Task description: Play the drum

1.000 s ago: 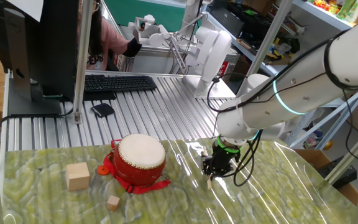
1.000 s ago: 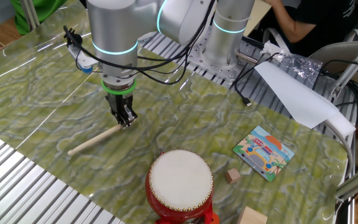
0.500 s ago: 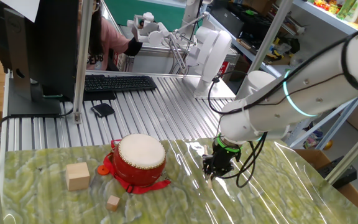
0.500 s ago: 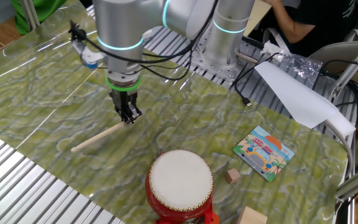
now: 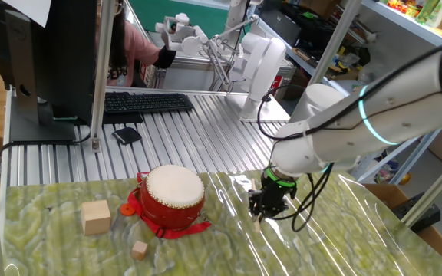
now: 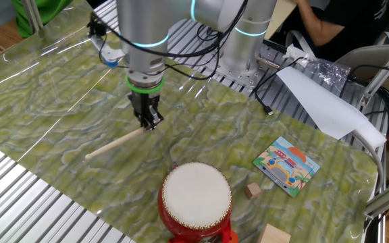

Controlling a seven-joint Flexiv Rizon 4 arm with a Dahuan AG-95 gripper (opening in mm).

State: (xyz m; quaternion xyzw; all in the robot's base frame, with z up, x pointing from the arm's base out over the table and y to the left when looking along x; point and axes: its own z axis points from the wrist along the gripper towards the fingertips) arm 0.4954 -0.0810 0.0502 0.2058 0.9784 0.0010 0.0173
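1. One fixed view: the fingers [image 5: 258, 215] are clamped on the stick [image 5: 258, 223], pointing down, at 3 o'clock of the drum [image 5: 173, 195] and well apart from it. So the pickup looks done, no hit yet. Versus a second ago, barely any shift here.

2. Other fixed view: drum [image 6: 196, 198] sits at 6 o'clock of the surface [image 6: 46, 88]. Stick [image 6: 115, 144] has been carried toward 3 o'clock, nearer the drum, its far end maybe off the surface.
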